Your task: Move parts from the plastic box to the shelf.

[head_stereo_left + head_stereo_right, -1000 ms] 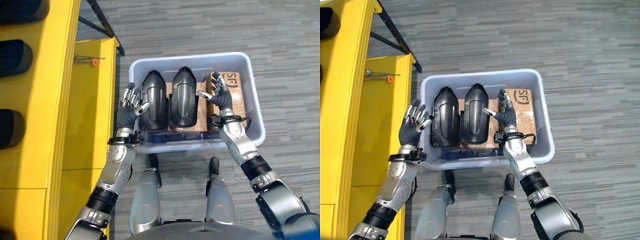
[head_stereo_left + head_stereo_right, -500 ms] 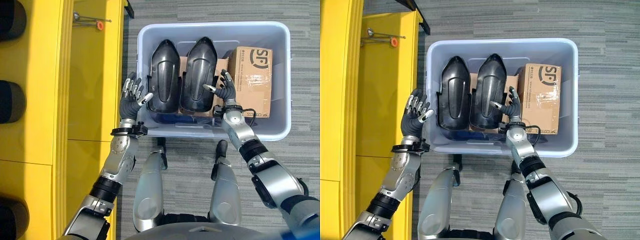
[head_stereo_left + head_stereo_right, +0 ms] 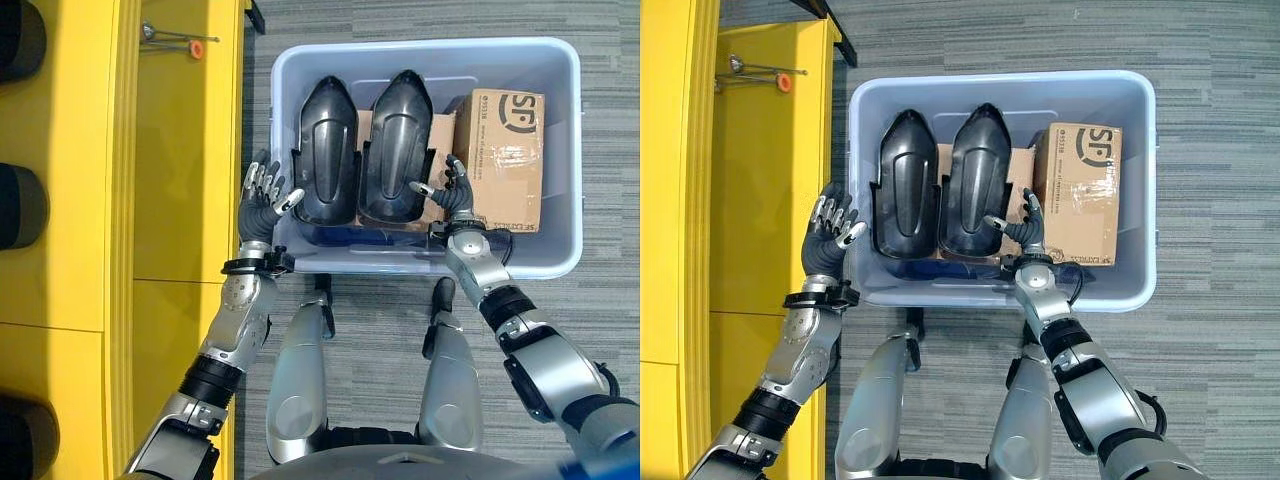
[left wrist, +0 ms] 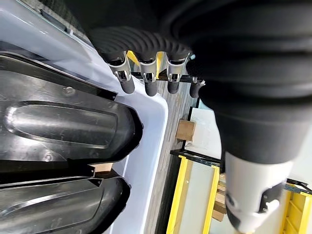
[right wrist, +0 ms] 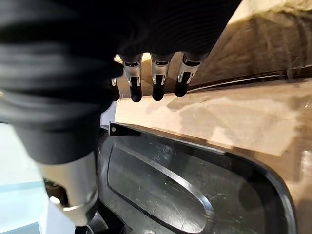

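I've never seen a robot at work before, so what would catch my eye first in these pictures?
Probably the pale blue plastic box on the grey floor, holding two glossy black moulded parts side by side and a cardboard box to their right. The open left hand is just outside the box's left wall, and the open right hand is inside, between the right-hand part and the cardboard box. The bright yellow shelf fills the left side.

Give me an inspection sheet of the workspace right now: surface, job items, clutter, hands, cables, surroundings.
Surface: grey carpet floor.
Job's things: plastic box holds two black parts side by side and a cardboard box to their right.
Clutter: orange-tipped tool on the yellow shelf.
Hands: left hand open outside the box's left wall; right hand open between right part and cardboard box.
Cables: black cable looping beside the right wrist.
Surroundings: more yellow racks and cardboard boxes beyond.
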